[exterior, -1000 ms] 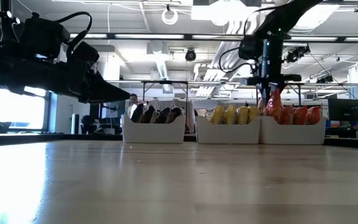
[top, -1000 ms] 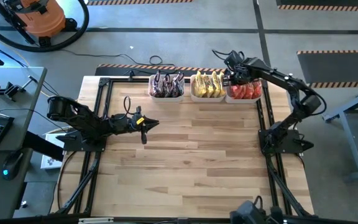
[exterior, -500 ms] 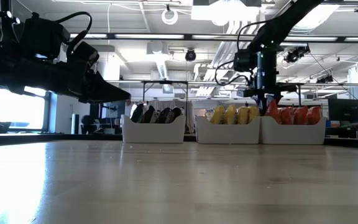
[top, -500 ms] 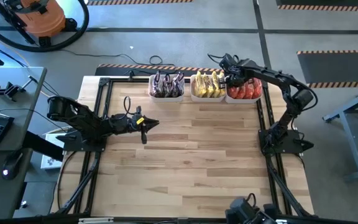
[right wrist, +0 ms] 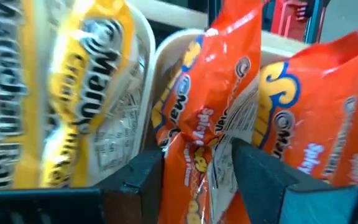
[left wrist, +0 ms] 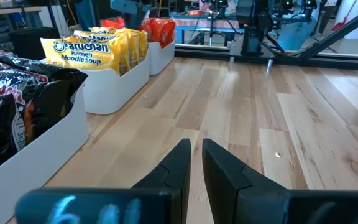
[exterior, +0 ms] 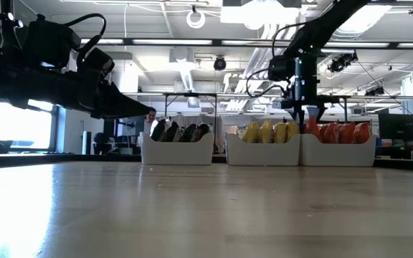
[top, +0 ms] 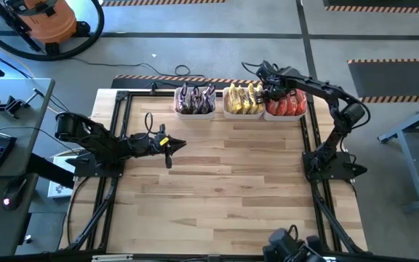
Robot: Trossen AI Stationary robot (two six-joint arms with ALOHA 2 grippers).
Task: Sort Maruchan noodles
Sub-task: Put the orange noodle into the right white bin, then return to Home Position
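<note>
Crinkly red noodle packet [right wrist: 213, 124], likely light, soft and slippery, stood among its fellows in the red-filled bin [top: 286, 115] between the partly parted fingers of the right gripper [right wrist: 194, 163], best pinched at an edge seam; the left gripper [left wrist: 194, 163], nearly shut and empty, waited mid-table.

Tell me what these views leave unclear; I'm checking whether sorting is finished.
- Right gripper: right wrist view shows a red packet between its fingers, but not whether gripped or released.
- Packet counts: high view too small; low view's bin walls hide them.
- Dark packets: left wrist view cuts them off.
</note>
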